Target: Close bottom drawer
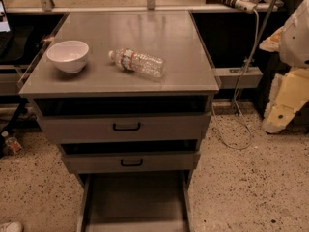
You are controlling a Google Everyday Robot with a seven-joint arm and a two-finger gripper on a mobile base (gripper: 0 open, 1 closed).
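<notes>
The bottom drawer (135, 202) is pulled far out of the grey cabinet (120, 88). Its long tray reaches the lower edge of the view, and its front panel and handle are out of view. The tray looks empty. Above it, the middle drawer (130, 162) and the top drawer (125, 127) each stick out a little and have a black loop handle. My gripper (276, 117) hangs at the right edge of the view, beside the cabinet and above the floor, well away from the bottom drawer.
A white bowl (68, 55) and a clear plastic bottle (138, 63), lying on its side, rest on the cabinet top. A cable (236, 124) hangs down right of the cabinet. Speckled floor (241, 187) lies on both sides. A small object (10, 144) sits at the far left.
</notes>
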